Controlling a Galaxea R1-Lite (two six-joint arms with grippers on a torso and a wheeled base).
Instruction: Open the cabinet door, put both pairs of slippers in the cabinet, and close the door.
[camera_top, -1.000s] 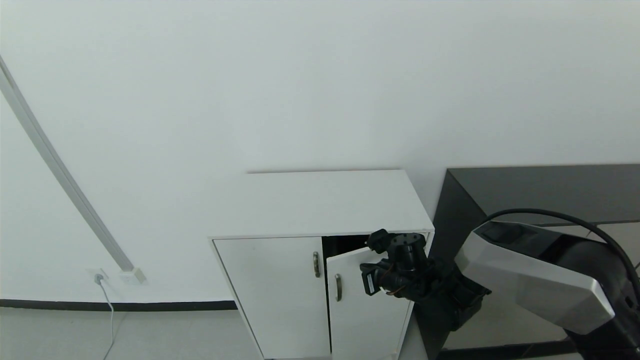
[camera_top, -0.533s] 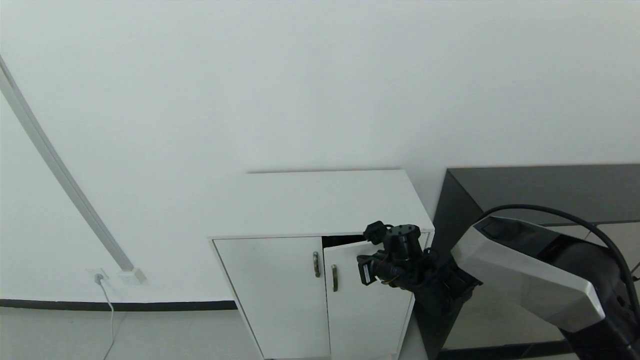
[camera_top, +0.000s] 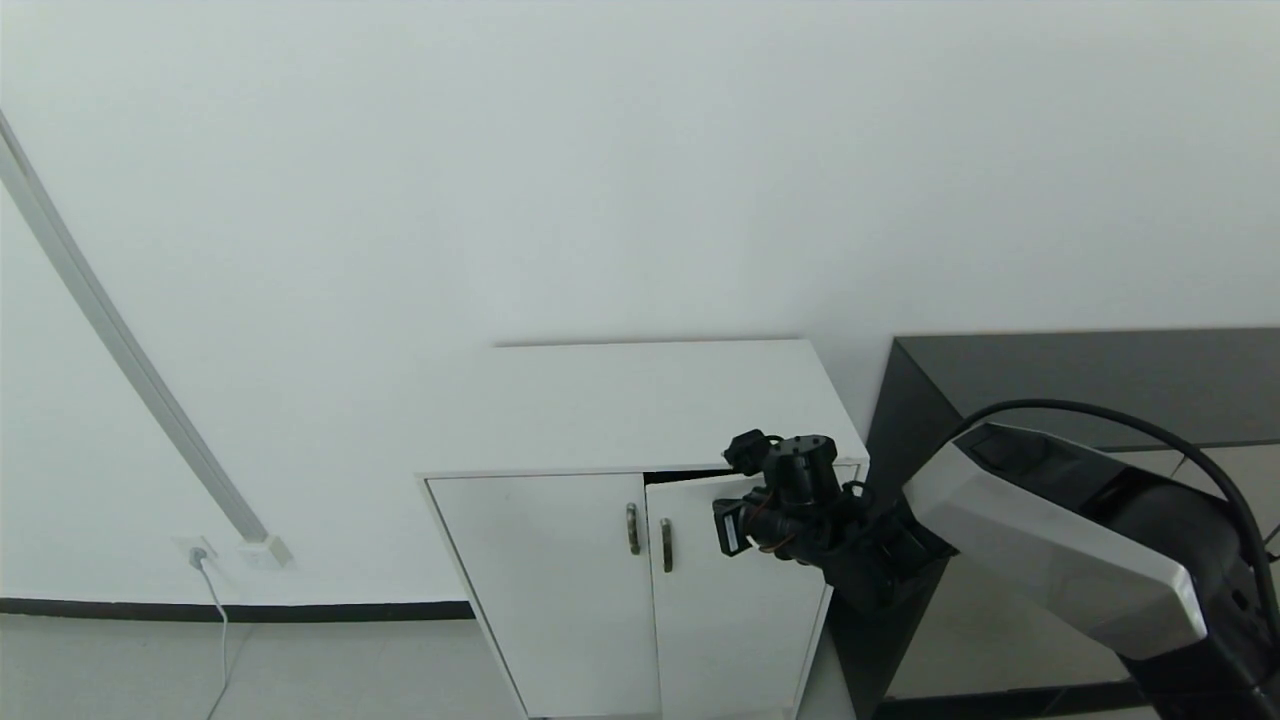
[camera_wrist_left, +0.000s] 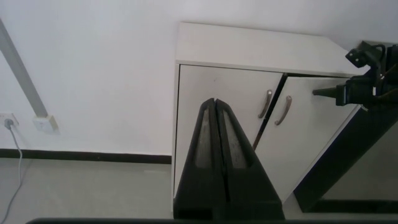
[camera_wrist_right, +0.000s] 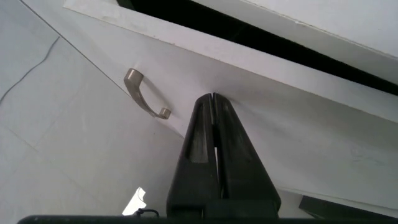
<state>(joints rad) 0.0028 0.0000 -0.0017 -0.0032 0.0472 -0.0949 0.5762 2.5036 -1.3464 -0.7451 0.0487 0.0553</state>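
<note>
Two white doors front the cabinet (camera_top: 650, 400), which stands on the floor (camera_top: 300, 670) against a pale wall (camera_top: 600, 150). The left door (camera_top: 545, 590) lies flush. The right door (camera_top: 740, 630) is a sliver ajar, with a thin dark gap along its top edge under the cabinet's top board. Each door has a small metal pull beside the middle seam, the left handle (camera_top: 632, 528) and the right handle (camera_top: 666, 545) close together. The right gripper (camera_wrist_right: 213, 99) has its two fingers pressed flat together with nothing between them. Its tip touches the outer face of the right door, to the hinge side of that door's handle and up near the top edge. The left gripper (camera_wrist_left: 214, 102) hangs well back from the cabinet and points toward the left door, its fingers likewise closed on nothing. A dark desk (camera_top: 1080, 380) stands just beside the cabinet on the robot's right. On the left, a grey conduit (camera_top: 120, 340) slants down the wall to a small box, and next to it is a socket (camera_top: 197, 552) with a cable (camera_top: 220, 620) hanging down to the floor
</note>
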